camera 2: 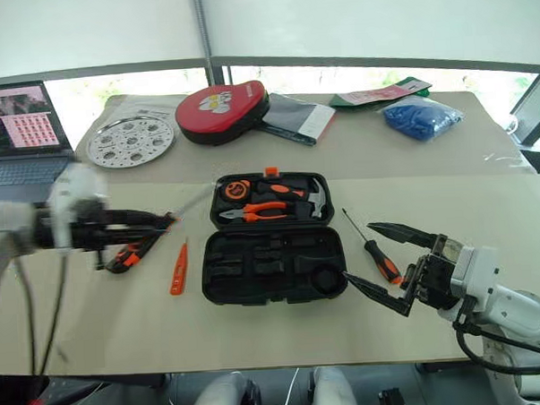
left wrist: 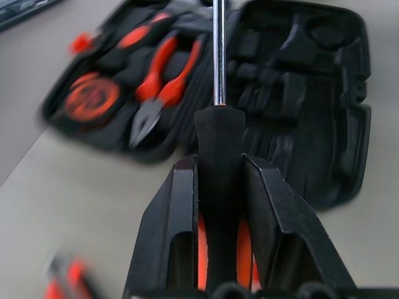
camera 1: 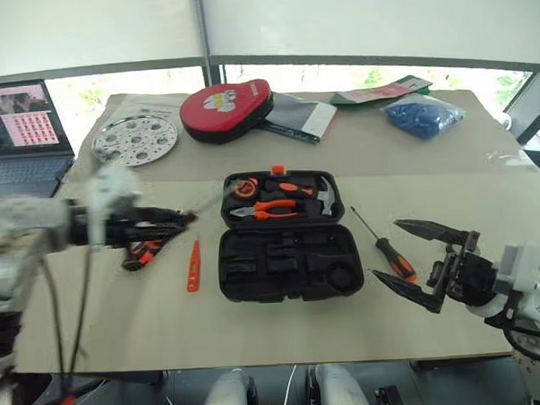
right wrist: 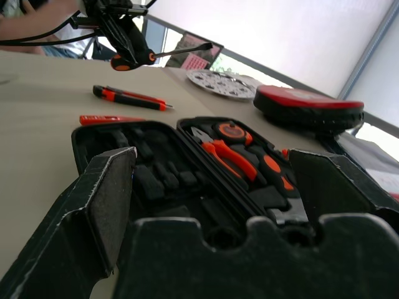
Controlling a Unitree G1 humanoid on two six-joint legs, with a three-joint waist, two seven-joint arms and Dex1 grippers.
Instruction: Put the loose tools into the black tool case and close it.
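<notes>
The left tool (left wrist: 218,187) is clamped on the handle of a screwdriver (left wrist: 218,134), held up off the counter (camera 1: 105,326) to the left of the open case (camera 1: 283,236), shaft aimed across toward it. The right tool (camera 1: 414,254) hangs with its fingers wide apart and nothing between them, just right of the case's near half.

The case lies open in the middle of the counter. Its far half already carries the pliers (camera 1: 268,209), a hammer and a tape measure; the near half looks mostly bare recesses. A second screwdriver (camera 1: 387,249) lies just right of the case, between it and the right tool. The tester pen (camera 1: 193,265) lies left of the case, and the knife (camera 1: 140,255) further left, under the left arm. I can't pick out the tape roll for certain.

To seat the held screwdriver well, I'd say the left arm should bring it over a long recess, line the shaft up with that slot, then lower it flat before letting go. Dropping it tilted would likely leave it riding proud and stop the lid shutting later. The tip also needs to clear the pliers on the way in.
</notes>
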